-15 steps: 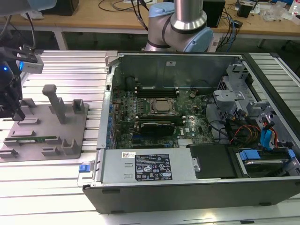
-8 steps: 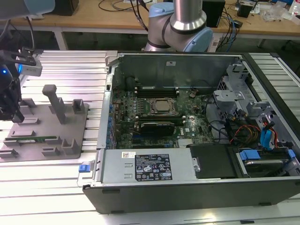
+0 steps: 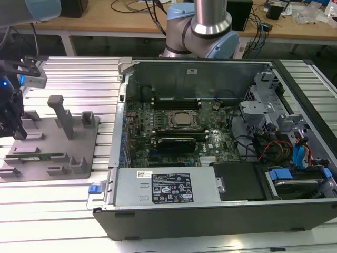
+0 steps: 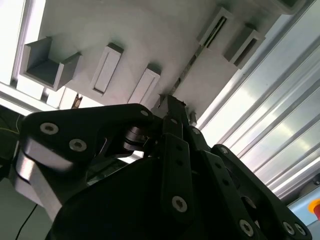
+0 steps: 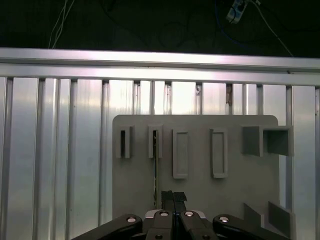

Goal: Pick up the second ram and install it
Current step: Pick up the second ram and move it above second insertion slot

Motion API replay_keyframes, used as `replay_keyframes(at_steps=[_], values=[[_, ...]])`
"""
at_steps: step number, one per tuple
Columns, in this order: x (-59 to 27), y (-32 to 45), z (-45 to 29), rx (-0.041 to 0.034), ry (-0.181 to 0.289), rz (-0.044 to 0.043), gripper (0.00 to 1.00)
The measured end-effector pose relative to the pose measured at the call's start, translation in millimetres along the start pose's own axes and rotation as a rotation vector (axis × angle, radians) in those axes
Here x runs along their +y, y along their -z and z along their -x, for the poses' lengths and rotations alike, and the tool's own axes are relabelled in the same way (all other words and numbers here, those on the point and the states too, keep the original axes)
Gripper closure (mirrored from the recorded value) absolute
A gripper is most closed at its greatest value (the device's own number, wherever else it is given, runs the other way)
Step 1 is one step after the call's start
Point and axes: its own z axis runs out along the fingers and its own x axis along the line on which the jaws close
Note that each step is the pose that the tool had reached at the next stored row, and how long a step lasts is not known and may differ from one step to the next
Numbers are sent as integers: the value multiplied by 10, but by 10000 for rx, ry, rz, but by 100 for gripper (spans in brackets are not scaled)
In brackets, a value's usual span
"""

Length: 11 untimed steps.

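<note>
The gripper [image 5: 173, 200] is hovering over the grey tray [image 5: 200, 200], its fingers seemingly pressed together and empty. Descending clenched risks it striking the ram stick [image 5: 155, 165] edgewise.

Silver arm [image 3: 210, 16], pale-blue joint caps [image 3: 227, 45]; black pincer [image 5: 173, 196], silver screw heads [image 5: 131, 219].

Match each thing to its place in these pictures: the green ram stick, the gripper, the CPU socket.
Things:
1 second ram
2 gripper
3 CPU socket

Places:
A inside the open computer case
B lying on the grey fixture plate
C above that plate, jaws shut

Pairs: 1-B; 2-C; 3-A
</note>
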Motion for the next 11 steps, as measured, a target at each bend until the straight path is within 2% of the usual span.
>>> replay_keyframes(at_steps=[9,11], values=[[10,-51,-2,-4,0,-1,92],[27,-106,-8,-6,1,0,92]])
